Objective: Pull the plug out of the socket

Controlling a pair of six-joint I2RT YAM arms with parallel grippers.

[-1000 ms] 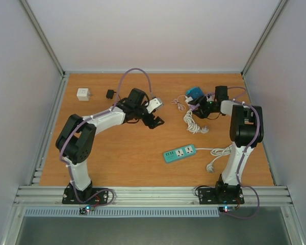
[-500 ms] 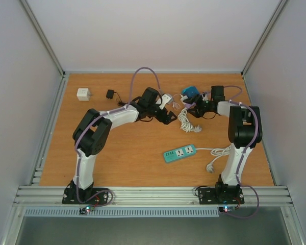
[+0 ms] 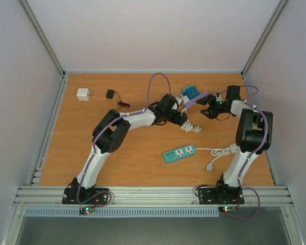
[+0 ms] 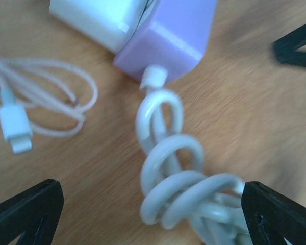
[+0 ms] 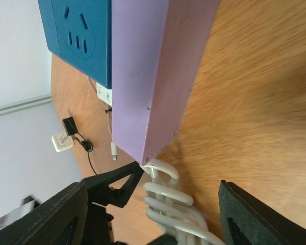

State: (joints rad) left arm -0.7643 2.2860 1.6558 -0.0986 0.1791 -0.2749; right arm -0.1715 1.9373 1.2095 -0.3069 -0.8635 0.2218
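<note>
A purple socket (image 4: 168,41) lies on the wooden table with a white plug (image 4: 94,20) seated in its side; in the top view the socket (image 3: 198,98) sits at the back centre. Its thick white cable (image 4: 173,194) coils away from it. My left gripper (image 4: 153,214) is open, low over the table, its fingers on either side of that coil. My right gripper (image 5: 160,214) is open too, facing the socket's (image 5: 153,76) end from the other side, with nothing between its fingers but the coil below. From above, the left gripper (image 3: 182,118) and right gripper (image 3: 210,109) flank the socket.
A blue adapter (image 5: 81,35) rests against the purple socket. A thin white phone cable (image 4: 20,132) lies to the left. A teal power strip (image 3: 179,152) with its cord lies nearer the front. A white cube (image 3: 83,94) and black charger (image 3: 110,94) sit at back left.
My left arm has swung right, bringing its gripper to the coil beside the purple socket. My right gripper has drawn back to the right and its jaws have widened.
</note>
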